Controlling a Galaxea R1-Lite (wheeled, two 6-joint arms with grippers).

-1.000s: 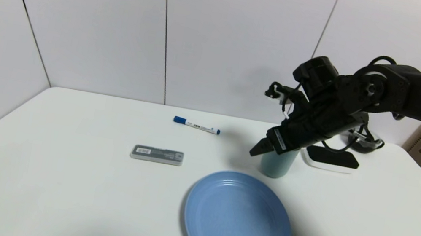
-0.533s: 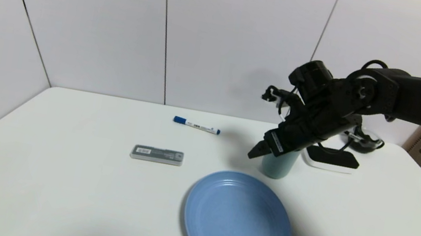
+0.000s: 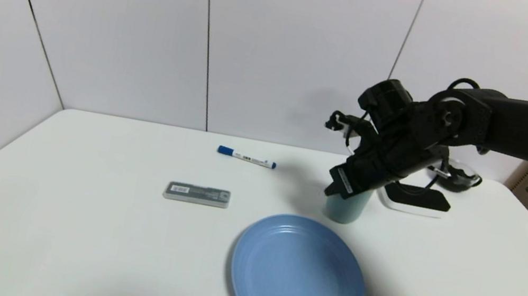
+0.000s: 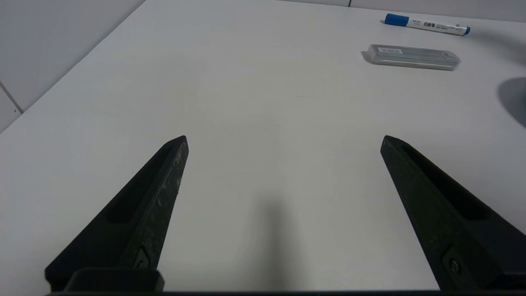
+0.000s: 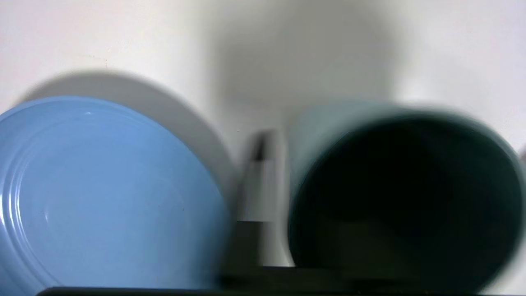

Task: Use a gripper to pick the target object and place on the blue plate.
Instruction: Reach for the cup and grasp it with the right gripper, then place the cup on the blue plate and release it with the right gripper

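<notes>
Teal cup (image 3: 347,206) upright on tabletop (image 3: 69,222), just behind blue plate (image 3: 296,279), not touching it. Right pincer (image 3: 337,188) right at cup's rim, 1 finger (image 5: 257,181) outside cup wall on plate side; can't tell if clamped or loose. Left pincer (image 4: 283,142) parked low over bare tabletop, fingers wide apart. Marker (image 3: 246,157) and grey case (image 3: 196,194) well off to left.

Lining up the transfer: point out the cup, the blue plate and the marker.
cup (image 3: 342,210): head view, lower side wall.
blue plate (image 3: 296,276): head view, bare centre.
marker (image 3: 249,158): head view, white barrel.
</notes>
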